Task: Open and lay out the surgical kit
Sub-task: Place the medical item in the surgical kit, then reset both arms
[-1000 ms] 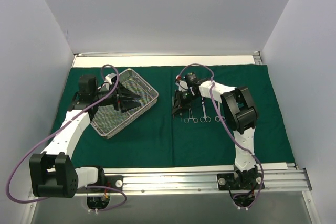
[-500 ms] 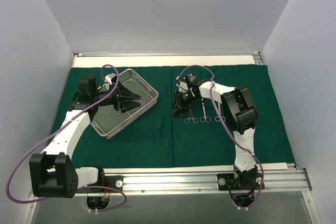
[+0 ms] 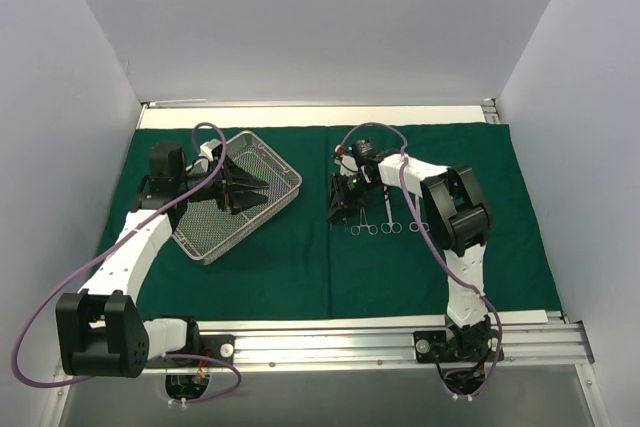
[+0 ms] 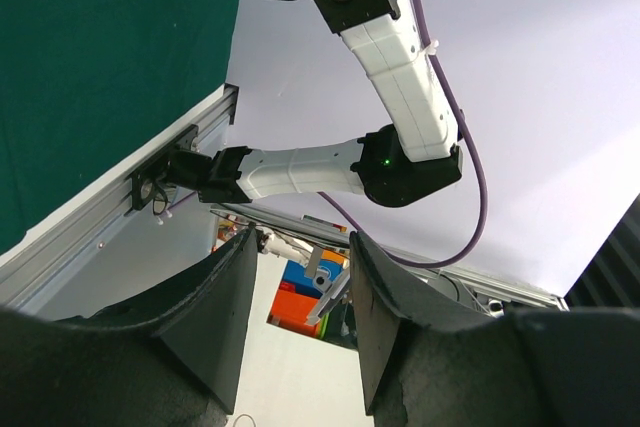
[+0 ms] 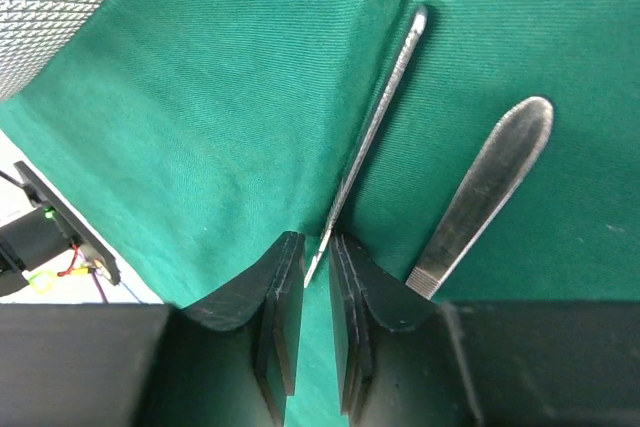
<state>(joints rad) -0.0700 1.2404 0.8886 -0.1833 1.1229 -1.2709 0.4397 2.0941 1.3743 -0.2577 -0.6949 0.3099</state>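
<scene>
— Moved since a second ago?
— Hardly. Only a slight shift at the right tool [image 3: 338, 209], over the dark green cloth [image 3: 300, 267] just right of the desk's middle. Left tool [image 3: 245, 187], wire-mesh tray [image 3: 215, 239] and ring-handled instruments [image 3: 385, 227] placed as before.
— State of the right tool?
— Narrow. Jaws parted to a thin slit, pointing down at the cloth, with the pointed end of a slender steel instrument [image 5: 375, 117] lying in the slit. Cannot tell whether touching either finger. Just beside it, on the right in the wrist view, a flat blunt-ended instrument [image 5: 485, 187], also flat on the cloth and apart from the slender one.
— And the left tool?
— About half wide, holding nothing. Hovering over the tray, fingers aimed toward the desk's right edge.
— Whereabouts of the kit?
— Spread across the desk. Cloth opened flat, covering nearly everything from left edge to right edge. Tray on the cloth's left half, turned diagonally, one corner toward the far edge. Ring-handled instruments in a short row right of the middle, rings toward the near edge, just beside the right tool and well apart from the tray.
— Anything inside the tray?
— Too hidden by the left tool to tell.
</scene>
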